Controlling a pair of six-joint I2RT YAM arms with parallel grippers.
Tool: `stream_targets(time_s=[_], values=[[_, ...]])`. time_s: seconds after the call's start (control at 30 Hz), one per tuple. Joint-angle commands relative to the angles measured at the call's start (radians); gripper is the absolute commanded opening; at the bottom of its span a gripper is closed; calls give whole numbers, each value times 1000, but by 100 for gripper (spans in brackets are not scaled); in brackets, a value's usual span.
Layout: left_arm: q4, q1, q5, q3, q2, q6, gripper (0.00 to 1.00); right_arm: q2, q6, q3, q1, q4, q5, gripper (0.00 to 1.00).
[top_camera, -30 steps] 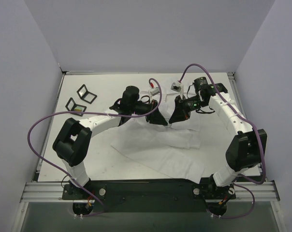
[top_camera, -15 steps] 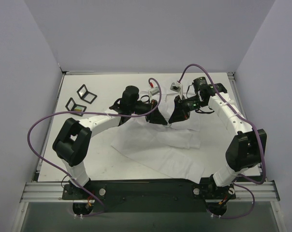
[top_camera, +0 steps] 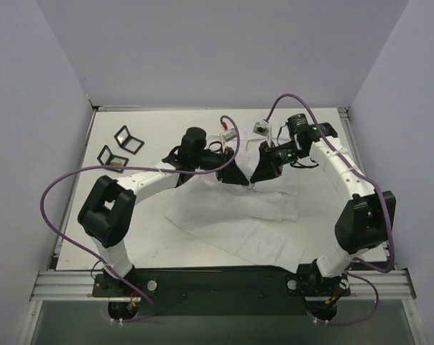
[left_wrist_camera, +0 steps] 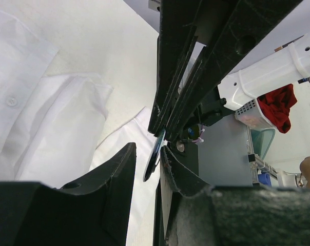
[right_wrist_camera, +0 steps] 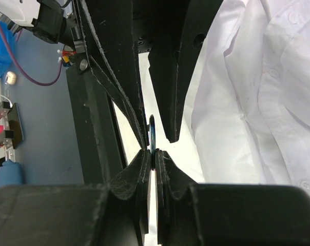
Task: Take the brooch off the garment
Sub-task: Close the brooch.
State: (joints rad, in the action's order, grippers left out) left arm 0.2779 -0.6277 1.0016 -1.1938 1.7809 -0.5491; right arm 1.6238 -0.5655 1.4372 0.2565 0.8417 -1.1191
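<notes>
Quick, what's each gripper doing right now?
Left gripper: jaws open, straddling the brooch, not gripping it.
Right gripper: jaws shut on the brooch.

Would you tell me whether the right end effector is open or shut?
Shut: the right end effector pinches the thin dark brooch between closed tips.

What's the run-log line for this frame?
right gripper: shut on brooch | left gripper: open, straddling brooch | white shirt: spread below | brooch off shirt: cannot tell
</notes>
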Motion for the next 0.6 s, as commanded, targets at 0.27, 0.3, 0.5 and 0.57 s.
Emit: stream_targets(time_s=[0.27, 0.3, 0.5, 0.57], values=[[176, 19, 29, 19, -40, -69, 35, 44, -19, 57, -31, 92, -177, 0], [199, 19, 32, 25, -40, -75, 35, 47, -19, 57, -37, 94, -182, 0], [245, 25, 48, 37, -38, -103, 35, 62, -34, 61, -53, 114, -202, 0], [250, 25, 49, 37, -38, -107, 34, 62, -36, 65, -53, 115, -203, 0]])
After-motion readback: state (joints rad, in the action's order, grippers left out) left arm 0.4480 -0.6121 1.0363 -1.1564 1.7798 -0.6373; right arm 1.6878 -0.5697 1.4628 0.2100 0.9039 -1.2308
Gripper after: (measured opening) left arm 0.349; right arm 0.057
